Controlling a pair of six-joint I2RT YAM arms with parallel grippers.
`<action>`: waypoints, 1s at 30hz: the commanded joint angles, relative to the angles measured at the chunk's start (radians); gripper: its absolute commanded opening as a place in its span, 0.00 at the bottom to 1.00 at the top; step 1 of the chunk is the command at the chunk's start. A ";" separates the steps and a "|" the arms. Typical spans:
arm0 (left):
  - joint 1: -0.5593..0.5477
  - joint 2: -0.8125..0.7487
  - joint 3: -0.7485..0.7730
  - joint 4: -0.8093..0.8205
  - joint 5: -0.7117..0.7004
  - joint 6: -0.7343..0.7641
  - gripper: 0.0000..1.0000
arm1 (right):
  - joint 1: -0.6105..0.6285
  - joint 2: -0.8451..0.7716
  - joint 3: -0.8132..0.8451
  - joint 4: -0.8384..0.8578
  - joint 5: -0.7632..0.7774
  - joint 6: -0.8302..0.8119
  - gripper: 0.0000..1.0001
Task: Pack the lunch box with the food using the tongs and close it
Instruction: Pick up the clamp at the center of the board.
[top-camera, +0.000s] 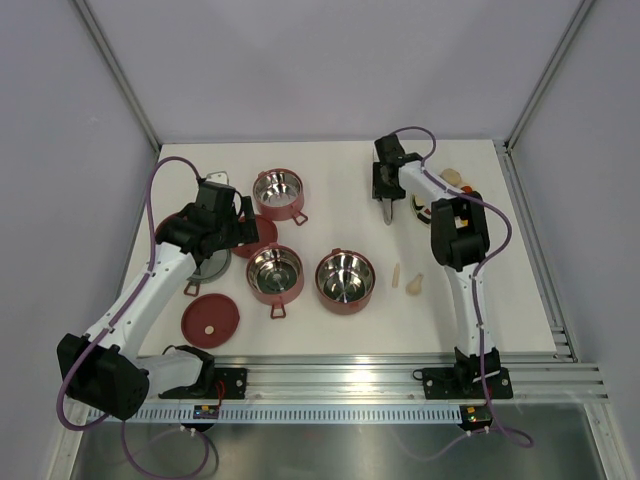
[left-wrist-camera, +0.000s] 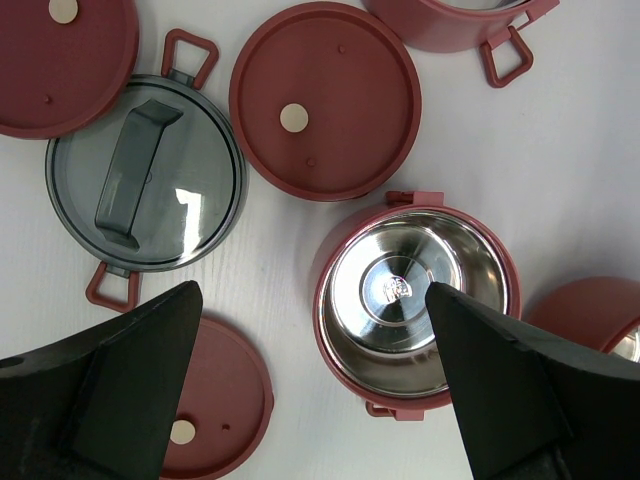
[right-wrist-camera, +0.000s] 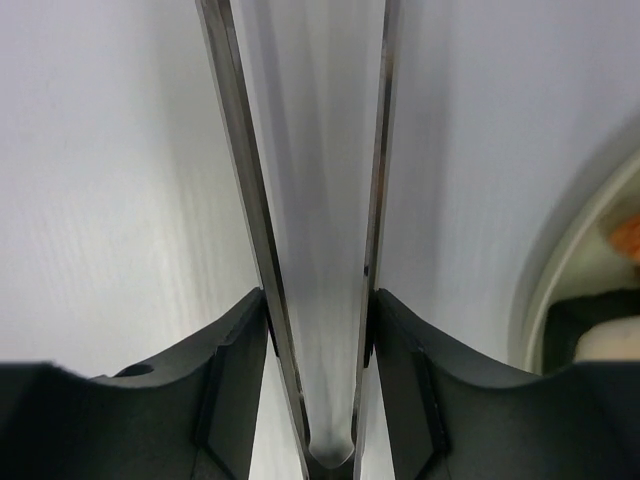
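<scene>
Two slim blades of the tongs (right-wrist-camera: 300, 250) run lengthwise between the right gripper (right-wrist-camera: 318, 330) fingers, which press on them from both sides near the closed end, just beside the cream plate (right-wrist-camera: 560, 270). Far off by the lunch box (left-wrist-camera: 415, 300), the left gripper (left-wrist-camera: 315, 370) hangs with fingers wide apart, holding nothing.

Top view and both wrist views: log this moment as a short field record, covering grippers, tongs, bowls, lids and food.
left gripper: open, empty, above the lids
right gripper: closed on the tongs, one finger against each arm
bowls: three dark-red, steel insides, all empty
grey lid: flat on the table, handle up
red disc lid: on the table, beside the grey lid
food: some on the plate at the right, two pieces on the table
</scene>
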 joint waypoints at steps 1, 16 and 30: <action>-0.001 0.000 -0.006 0.037 -0.004 0.015 0.99 | 0.049 -0.121 -0.126 0.020 -0.074 -0.075 0.52; -0.001 0.024 -0.003 0.046 0.042 0.017 0.99 | 0.084 -0.328 -0.467 0.181 -0.071 -0.124 0.99; -0.002 0.035 0.014 0.036 0.059 0.017 0.99 | 0.101 -0.224 -0.392 0.212 -0.011 -0.105 0.93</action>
